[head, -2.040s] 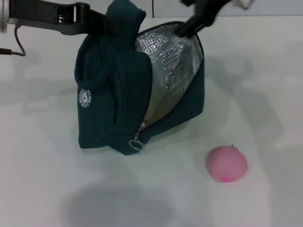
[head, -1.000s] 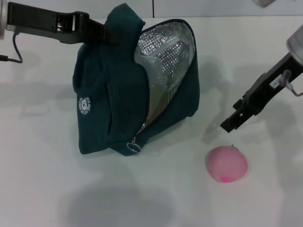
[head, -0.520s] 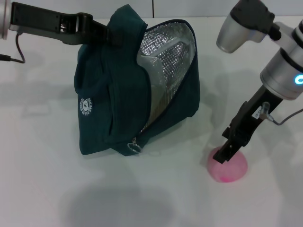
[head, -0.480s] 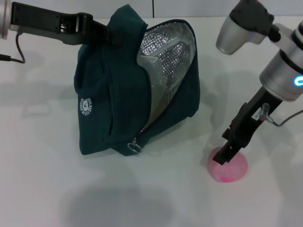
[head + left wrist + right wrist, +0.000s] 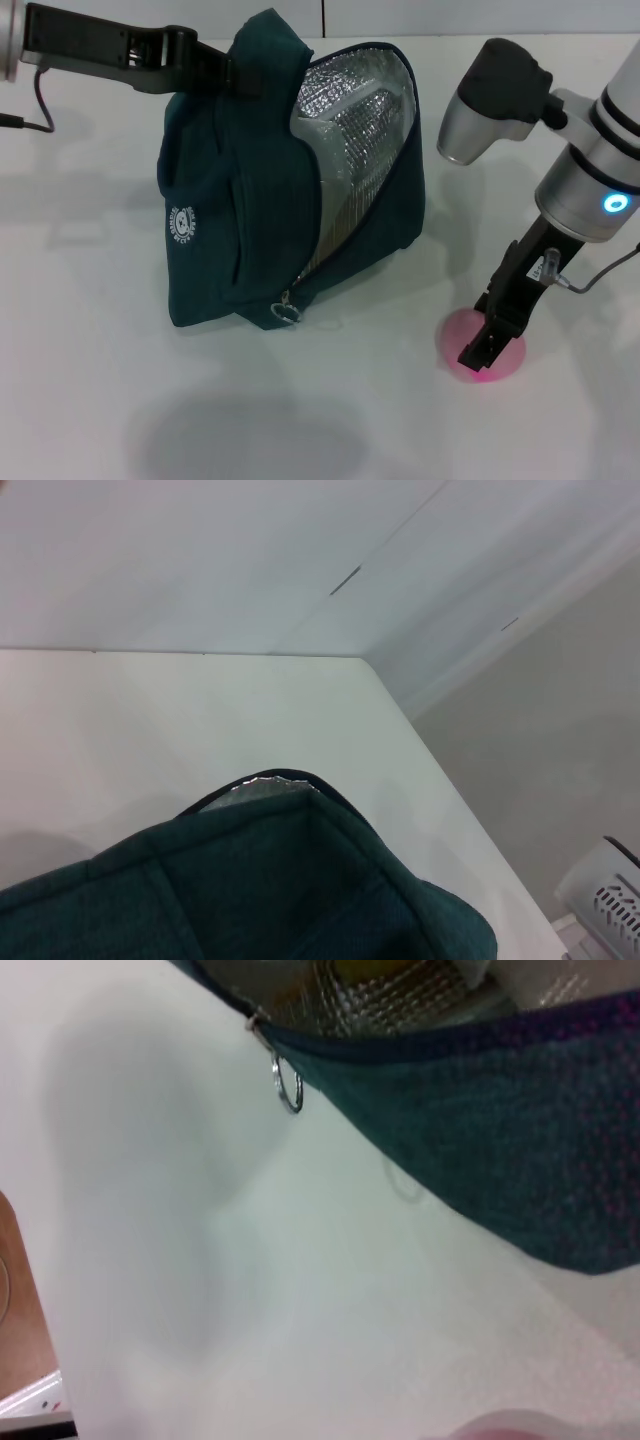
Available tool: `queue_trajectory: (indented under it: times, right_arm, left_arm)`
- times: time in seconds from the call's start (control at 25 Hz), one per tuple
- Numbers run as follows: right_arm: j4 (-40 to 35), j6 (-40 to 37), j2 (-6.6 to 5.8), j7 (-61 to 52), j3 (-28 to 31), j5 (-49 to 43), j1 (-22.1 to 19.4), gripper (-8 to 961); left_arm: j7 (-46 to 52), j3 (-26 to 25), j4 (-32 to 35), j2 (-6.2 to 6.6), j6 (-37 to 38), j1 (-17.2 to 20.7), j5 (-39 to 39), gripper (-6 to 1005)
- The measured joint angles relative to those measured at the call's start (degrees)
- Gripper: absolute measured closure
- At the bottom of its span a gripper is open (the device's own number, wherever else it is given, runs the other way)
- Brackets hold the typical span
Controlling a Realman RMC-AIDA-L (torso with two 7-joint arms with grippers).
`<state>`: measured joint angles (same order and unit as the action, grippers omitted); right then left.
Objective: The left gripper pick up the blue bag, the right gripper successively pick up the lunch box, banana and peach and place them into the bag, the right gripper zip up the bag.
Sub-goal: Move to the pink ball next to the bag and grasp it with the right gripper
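Observation:
The blue bag (image 5: 250, 200) stands on the white table with its silver-lined mouth (image 5: 345, 130) unzipped and facing right. My left gripper (image 5: 215, 70) is shut on the bag's top fold and holds it up. The bag's cloth (image 5: 250, 890) fills the near part of the left wrist view. A pink peach (image 5: 455, 332) lies right of the bag, and my right gripper (image 5: 483, 350) is down on top of it, covering much of it. A pink edge of the peach (image 5: 500, 1428) shows in the right wrist view. A yellow patch (image 5: 385, 972) shows inside the bag. The lunch box is hidden.
The zip's metal pull ring (image 5: 288, 308) hangs at the bag's lower front corner, also seen as the ring (image 5: 288, 1085) in the right wrist view. White table (image 5: 100, 400) stretches around the bag. The table's far corner (image 5: 360, 660) meets a wall.
My right arm left the bag's mouth, swung right and came down onto the peach, sinking lower over the last half second. The left gripper and the bag have barely moved.

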<state>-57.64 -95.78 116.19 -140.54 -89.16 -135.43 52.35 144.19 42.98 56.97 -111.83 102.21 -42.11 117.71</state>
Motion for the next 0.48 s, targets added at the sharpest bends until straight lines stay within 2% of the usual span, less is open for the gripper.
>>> queue_trajectory:
  times: [0.16,0.48]
  right_arm:
    - [-0.75,0.08,-0.01,0.00,-1.12,-0.23,0.02,209]
    - [-2.15,-0.52,-0.25,0.01,-1.72,-0.74,0.16,390]
  left_arm:
    - [-0.04,0.00,0.07,0.03,0.00,0.15,-0.03,957]
    - [-0.01,0.00,0.26,0.04,0.00,0.45,-0.27,957]
